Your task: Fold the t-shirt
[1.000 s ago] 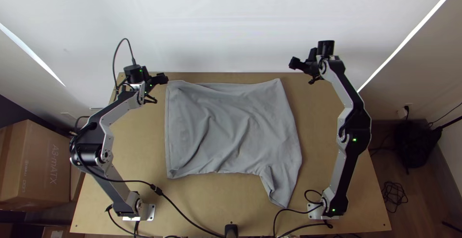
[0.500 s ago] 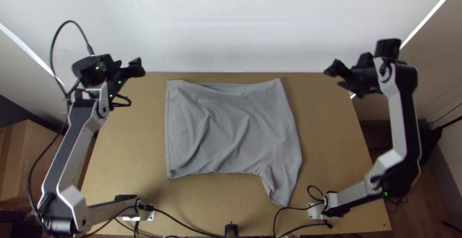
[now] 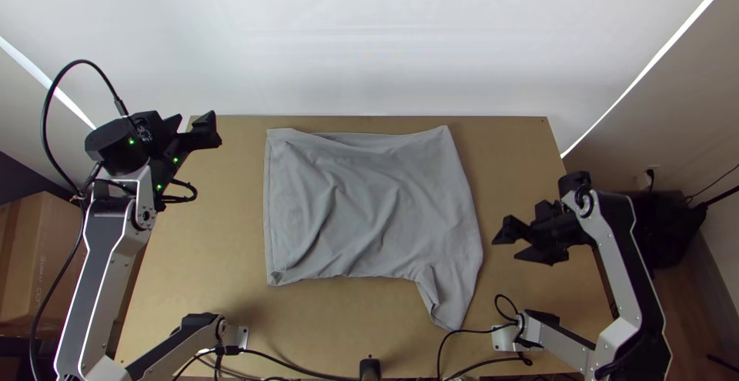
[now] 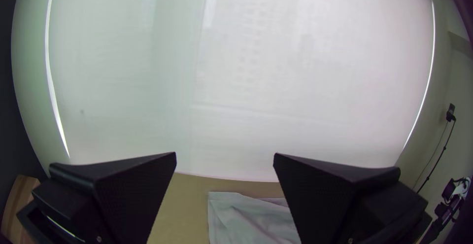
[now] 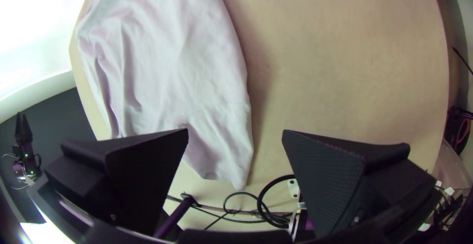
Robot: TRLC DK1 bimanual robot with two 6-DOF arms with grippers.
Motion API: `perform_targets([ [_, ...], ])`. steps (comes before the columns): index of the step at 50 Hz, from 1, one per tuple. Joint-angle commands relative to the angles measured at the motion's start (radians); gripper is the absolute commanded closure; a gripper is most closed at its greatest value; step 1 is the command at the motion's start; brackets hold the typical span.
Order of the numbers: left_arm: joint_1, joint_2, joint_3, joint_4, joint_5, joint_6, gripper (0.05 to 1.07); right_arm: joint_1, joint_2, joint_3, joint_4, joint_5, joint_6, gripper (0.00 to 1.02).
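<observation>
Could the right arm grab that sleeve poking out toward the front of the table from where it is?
Probably yes. The right gripper is open, off to the side of the sleeve, and nothing seems to stand between them. It would likely need to shift over and down first.

We see bright light from the white screen (image 3: 369,42) beyond the far edge of the table (image 3: 516,165); wrist views bow, corners dark.

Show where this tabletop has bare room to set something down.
Bare tabletop lies left of the grey t-shirt, toward the left arm, and right of it, though the right gripper hangs over that side. Crowded: near right, where the sleeve sits near black cables and the right arm's base.
</observation>
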Motion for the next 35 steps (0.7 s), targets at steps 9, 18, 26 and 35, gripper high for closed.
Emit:
perform_targets([
  [9, -0.03, -0.056, -0.014, -0.038, 0.008, 0.003, 0.1, 0.006, -0.023, -0.202, 0.113, -0.003, -0.061, 0.55],
  [18, -0.04, -0.065, -0.009, -0.052, 0.007, 0.003, 0.1, 0.049, 0.023, -0.253, 0.195, -0.004, -0.056, 0.55],
  [26, -0.044, -0.068, -0.012, -0.073, 0.005, 0.005, 0.1, 0.07, 0.077, -0.269, 0.274, -0.009, -0.053, 0.55],
  [35, -0.047, -0.073, -0.015, -0.089, 0.005, 0.006, 0.1, 0.096, 0.14, -0.269, 0.338, -0.013, -0.041, 0.55],
])
